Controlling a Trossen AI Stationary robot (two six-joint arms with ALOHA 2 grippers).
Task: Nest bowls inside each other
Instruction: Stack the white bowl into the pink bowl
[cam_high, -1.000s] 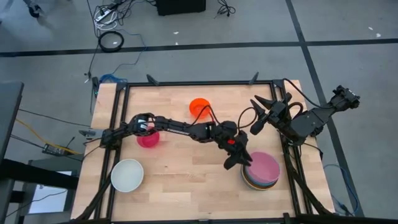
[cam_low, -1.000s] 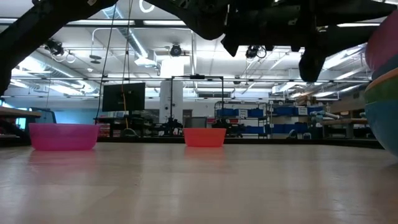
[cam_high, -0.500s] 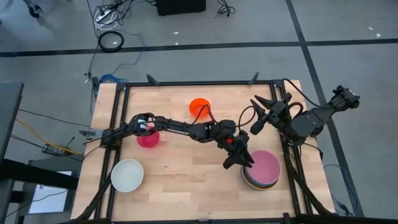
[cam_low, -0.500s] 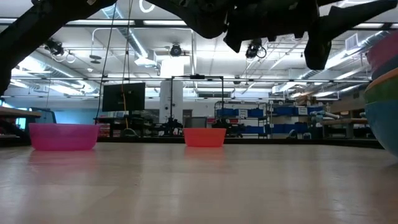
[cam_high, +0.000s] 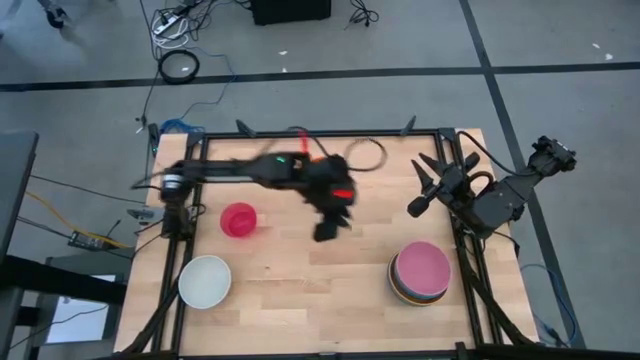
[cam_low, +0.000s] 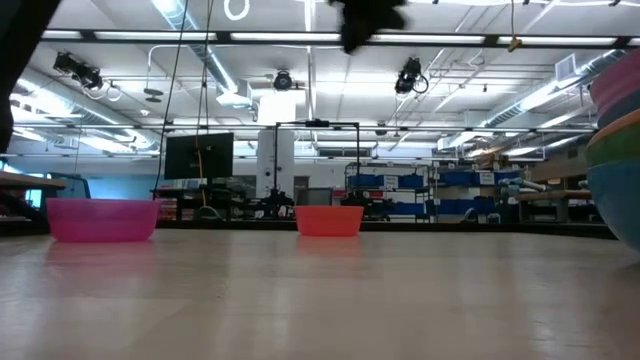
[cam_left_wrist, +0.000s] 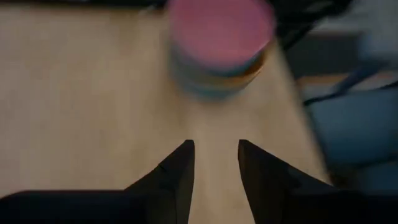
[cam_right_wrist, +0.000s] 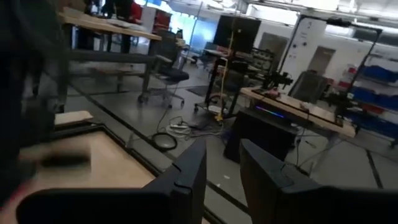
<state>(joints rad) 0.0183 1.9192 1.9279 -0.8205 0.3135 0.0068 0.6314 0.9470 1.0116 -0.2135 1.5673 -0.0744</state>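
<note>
The left gripper (cam_high: 328, 228) hangs above the middle of the table (cam_high: 300, 290), its arm smeared with motion in the high view; only its own wrist view settles the fingers (cam_left_wrist: 179, 171), which stand apart with bare wood between them and nothing held. That same view looks across to the stack of nested bowls (cam_left_wrist: 219, 46), pink on top. From above, the stack (cam_high: 421, 272) sits near the table's right edge, well apart from the gripper, while the magenta bowl (cam_high: 238, 219) lies to the left and the white bowl (cam_high: 205, 281) sits at the front left corner. The orange-red bowl (cam_low: 329, 220) is hidden under the arm from above; the low view alone shows it, standing far back on the table, with the magenta bowl (cam_low: 102, 219) at the left. The right gripper (cam_high: 424, 192) waits at the table's right edge, its fingers (cam_right_wrist: 189, 174) parted on nothing, pointing out into the room.
</note>
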